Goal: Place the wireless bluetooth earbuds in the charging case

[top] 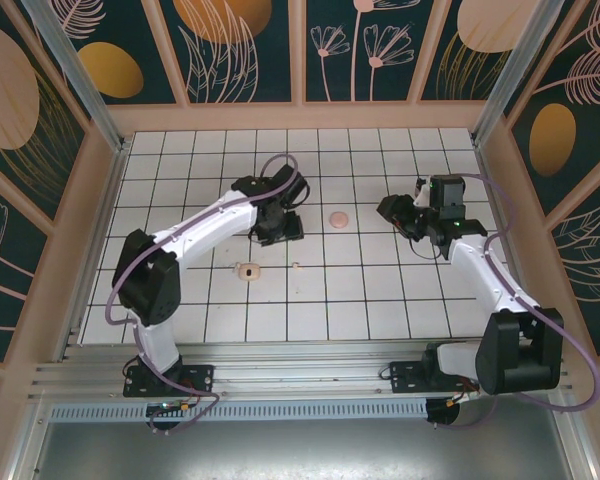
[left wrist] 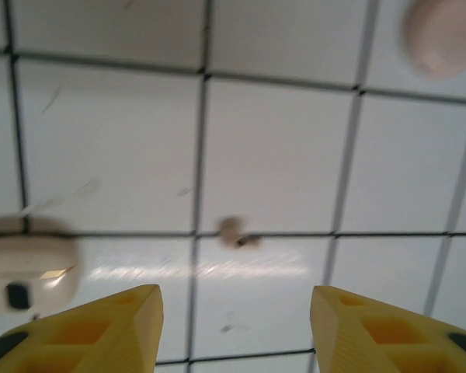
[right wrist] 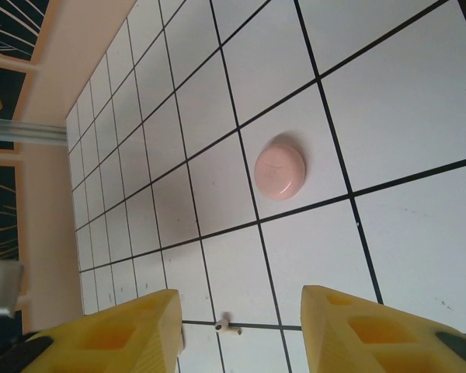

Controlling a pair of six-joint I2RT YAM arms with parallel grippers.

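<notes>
One small whitish-pink earbud (top: 296, 265) with a short stem lies on a tile line near the middle of the floor. It shows blurred as the earbud (left wrist: 234, 231) ahead of my left gripper (left wrist: 234, 311), which is open and holds nothing. A rounded whitish charging case (left wrist: 27, 272) with a dark recess lies to its left, and in the top view the case (top: 247, 270) sits just in front of the left gripper (top: 280, 226). My right gripper (top: 405, 215) hovers on the right. In its wrist view the right gripper (right wrist: 241, 311) is open, with the earbud (right wrist: 230, 327) far below between the fingers.
A solid salmon-pink round disc (top: 338, 216) lies between the two grippers, also seen as the disc (right wrist: 279, 172) and the disc (left wrist: 446, 35). The white tiled floor (top: 380, 300) is ringed by a wooden border and patterned walls.
</notes>
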